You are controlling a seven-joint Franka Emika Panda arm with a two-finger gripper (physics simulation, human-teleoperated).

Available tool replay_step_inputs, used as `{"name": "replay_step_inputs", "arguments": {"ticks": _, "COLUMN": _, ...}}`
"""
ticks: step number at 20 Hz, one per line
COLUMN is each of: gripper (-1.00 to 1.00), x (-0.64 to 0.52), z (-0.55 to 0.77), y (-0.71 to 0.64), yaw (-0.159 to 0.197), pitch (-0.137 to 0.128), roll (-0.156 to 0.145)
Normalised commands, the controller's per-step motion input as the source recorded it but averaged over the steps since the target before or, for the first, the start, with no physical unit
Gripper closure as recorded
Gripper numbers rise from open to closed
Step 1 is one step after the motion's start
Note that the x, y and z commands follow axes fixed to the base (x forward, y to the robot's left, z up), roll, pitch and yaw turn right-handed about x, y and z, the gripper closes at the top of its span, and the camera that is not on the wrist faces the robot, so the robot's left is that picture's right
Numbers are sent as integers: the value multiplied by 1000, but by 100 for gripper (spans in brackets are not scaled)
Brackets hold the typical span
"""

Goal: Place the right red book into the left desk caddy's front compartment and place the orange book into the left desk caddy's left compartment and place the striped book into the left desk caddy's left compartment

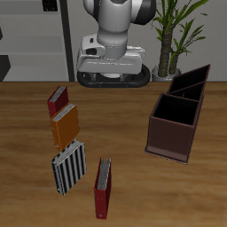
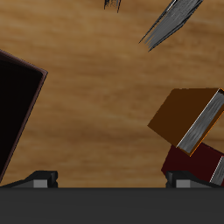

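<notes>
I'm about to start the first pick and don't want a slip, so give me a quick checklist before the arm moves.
1. Gripper open and empty: ok.
2. Small red book standing uncovered on the table: ok.
3. Room around it: not ok, the orange book stands close beside it.
4. Gripper above that red book: not ok, not yet.
5. Reddish-brown caddy upright, top open: ok.
6. Its front compartment free: ok.

Dark red book (image 1: 103, 189) near table's (image 1: 133, 186) front edge; reddish-brown caddy (image 1: 174, 126); potted plant (image 1: 174, 35) at back.
</notes>
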Motion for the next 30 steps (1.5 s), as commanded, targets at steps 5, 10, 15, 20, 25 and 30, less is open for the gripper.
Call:
{"name": "replay_step_inputs", "arguments": {"ticks": 5, "gripper": -100, "x": -60, "z": -20, "y": -241, "yaw": 29, "pitch": -12, "roll": 42}}
{"name": "replay_step_inputs", "arguments": {"ticks": 10, "gripper": -100, "x": -49, "z": -67, "y": -180, "yaw": -5, "pitch": 11, "roll": 69}}
{"name": "replay_step_inputs", "arguments": {"ticks": 15, "gripper": -100, "x": -99, "z": -16, "y": -556, "yaw": 0, "pitch": -5, "roll": -49}}
{"name": "replay_step_inputs", "arguments": {"ticks": 20, "gripper": -100, "x": -183, "z": 34, "y": -476, "yaw": -49, "pitch": -32, "roll": -24}}
{"name": "replay_step_inputs", "arguments": {"ticks": 25, "gripper": -100, "x": -120, "z": 10, "y": -420, "yaw": 5, "pitch": -26, "roll": -58}}
{"name": "replay_step_inputs", "arguments": {"ticks": 30, "gripper": -100, "x": -94, "z": -45, "y": -421, "yaw": -49, "pitch": -19, "roll": -68}}
